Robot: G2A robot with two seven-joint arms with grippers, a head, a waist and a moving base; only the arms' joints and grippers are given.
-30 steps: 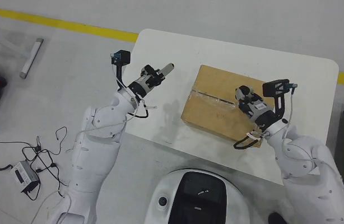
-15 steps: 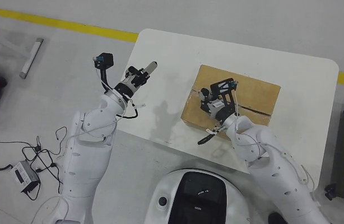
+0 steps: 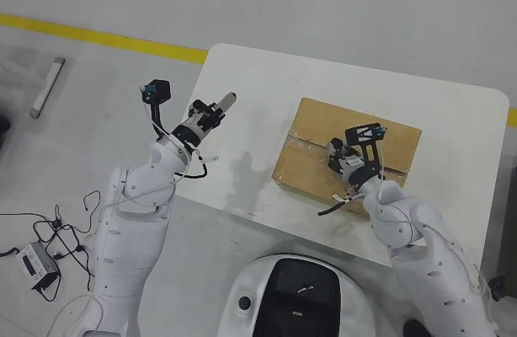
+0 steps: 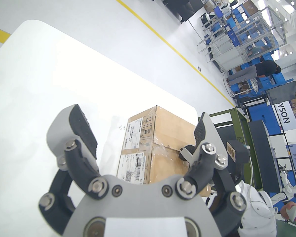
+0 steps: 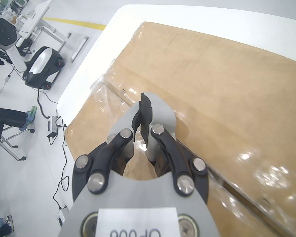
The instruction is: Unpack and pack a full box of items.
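Observation:
A closed brown cardboard box (image 3: pixel 347 152) sits on the white table (image 3: pixel 267 93), its top flaps sealed along the middle seam with clear tape (image 5: pixel 118 94). My right gripper (image 3: pixel 336 152) is shut with nothing between its fingers (image 5: pixel 144 114), low over the taped seam near the box's left end. The seam is split open a little behind the gripper (image 5: pixel 239 193). My left gripper (image 3: pixel 223 102) is open and held in the air over the table's left edge, well away from the box (image 4: pixel 148 146). White labels (image 4: pixel 134 134) cover the box's end face.
The table's right and far parts are bare. Cables and a power brick (image 3: pixel 39 261) lie on the floor to the left. A green frame (image 4: pixel 236 117) stands beyond the table's far end.
My right gripper slid along the seam toward the box's left end, then came back a little to the right. The left arm drew back to the left and has since held still.

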